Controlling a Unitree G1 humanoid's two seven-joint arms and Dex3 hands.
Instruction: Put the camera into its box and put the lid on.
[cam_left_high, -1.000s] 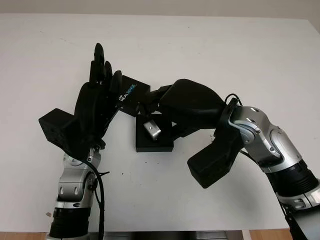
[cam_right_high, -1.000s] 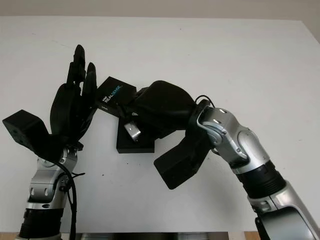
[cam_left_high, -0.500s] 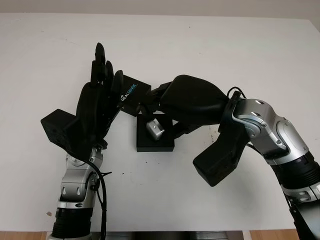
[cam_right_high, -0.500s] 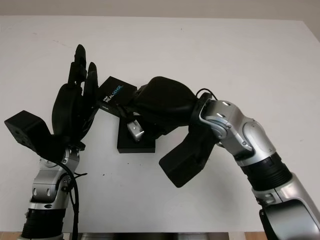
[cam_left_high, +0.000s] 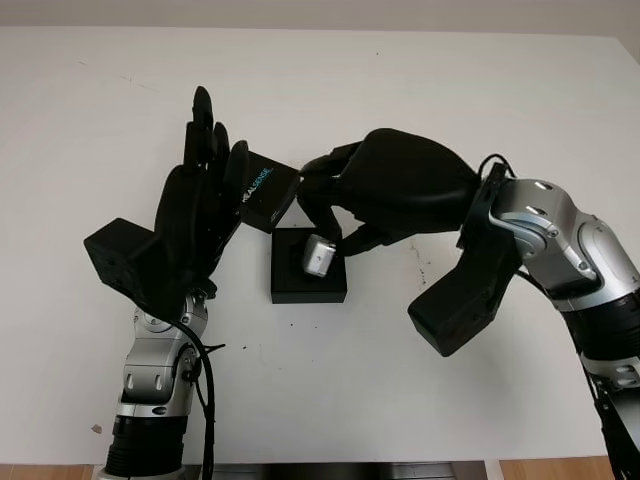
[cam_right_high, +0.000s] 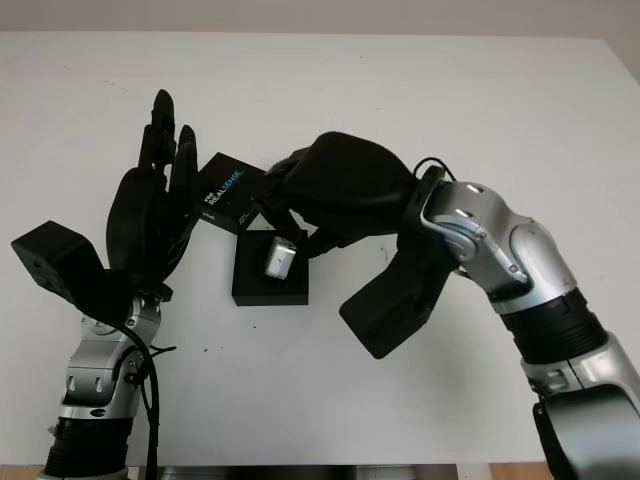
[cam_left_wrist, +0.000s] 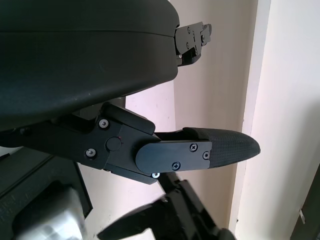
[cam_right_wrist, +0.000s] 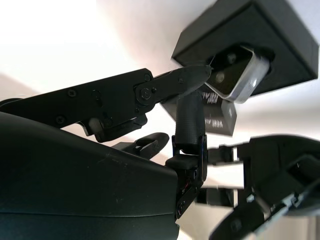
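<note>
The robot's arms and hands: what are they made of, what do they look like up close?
Each hand, left hand and right hand, is a smooth black shell with three jointed black fingers fastened by small screws. A boxy black block sits at each wrist. Behind it the forearms are silver metal segments with black collars, and thin black cables run along them.

Even, bright light falls from above onto my white table (cam_left_high: 420, 90), with only soft, faint shadows under my arms. The near wrist pictures glare pale where the table shows, and the camera (cam_left_wrist: 47, 220) beside my left hand (cam_left_high: 200, 215) blurs out of focus.
</note>
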